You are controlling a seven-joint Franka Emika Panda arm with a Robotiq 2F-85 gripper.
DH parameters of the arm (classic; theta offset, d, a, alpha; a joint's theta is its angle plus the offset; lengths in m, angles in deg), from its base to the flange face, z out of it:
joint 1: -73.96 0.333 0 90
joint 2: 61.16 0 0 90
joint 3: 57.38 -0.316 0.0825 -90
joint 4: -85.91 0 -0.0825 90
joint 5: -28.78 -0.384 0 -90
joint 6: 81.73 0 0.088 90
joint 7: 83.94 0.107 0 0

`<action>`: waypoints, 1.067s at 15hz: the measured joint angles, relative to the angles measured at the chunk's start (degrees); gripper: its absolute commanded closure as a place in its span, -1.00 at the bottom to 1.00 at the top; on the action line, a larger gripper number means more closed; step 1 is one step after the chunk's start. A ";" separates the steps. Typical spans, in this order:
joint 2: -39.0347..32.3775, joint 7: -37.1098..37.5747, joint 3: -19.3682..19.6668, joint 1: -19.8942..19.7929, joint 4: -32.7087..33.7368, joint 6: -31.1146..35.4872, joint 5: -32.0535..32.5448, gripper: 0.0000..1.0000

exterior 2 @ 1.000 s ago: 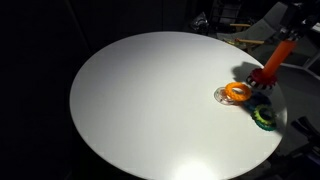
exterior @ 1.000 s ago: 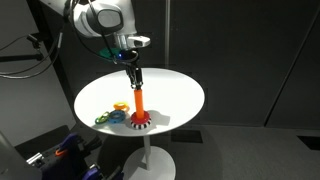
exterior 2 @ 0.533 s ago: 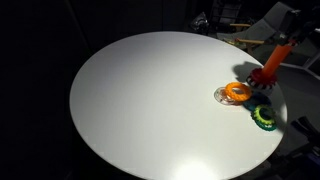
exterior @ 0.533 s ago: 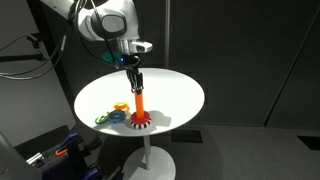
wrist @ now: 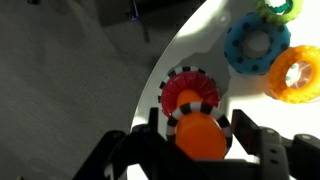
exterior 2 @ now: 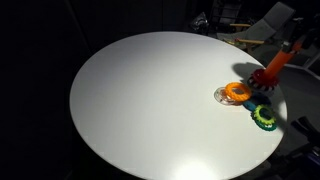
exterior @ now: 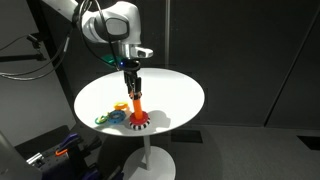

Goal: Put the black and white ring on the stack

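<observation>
The stack is an orange peg (exterior: 137, 103) on a round red base (exterior: 138, 120) near the front edge of the white round table (exterior: 175, 95). It also shows in an exterior view (exterior 2: 271, 64). My gripper (exterior: 133, 86) stands directly over the peg. In the wrist view my gripper (wrist: 200, 128) is letting go of the black and white ring (wrist: 193, 106). The ring sits around the top of the orange peg (wrist: 200, 140), above the red base (wrist: 190, 90). In the exterior views the ring is too small to make out.
An orange ring (exterior: 120, 107) and green and blue rings (exterior: 105, 118) lie beside the base. In the wrist view they are the blue ring (wrist: 255, 45), the orange ring (wrist: 298, 75) and the green ring (wrist: 282, 8). The table edge (wrist: 165, 60) is close to the base.
My gripper has come down a little over the peg, and the ring with it. The loose rings have not moved.
</observation>
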 measured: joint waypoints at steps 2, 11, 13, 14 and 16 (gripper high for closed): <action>0.00 -1.24 0.00 0.02 0.21 -0.72 -0.11 -1.00; 4.02 -10.72 -0.03 1.61 0.94 -6.95 -7.00 -1.00; 5.37 -11.66 -0.13 2.23 1.11 -8.72 -7.46 -1.00; 6.00 -11.70 -0.27 2.48 1.24 -9.39 -7.46 -1.00; 7.35 -11.71 -0.65 2.88 1.44 -10.30 -7.26 -1.00</action>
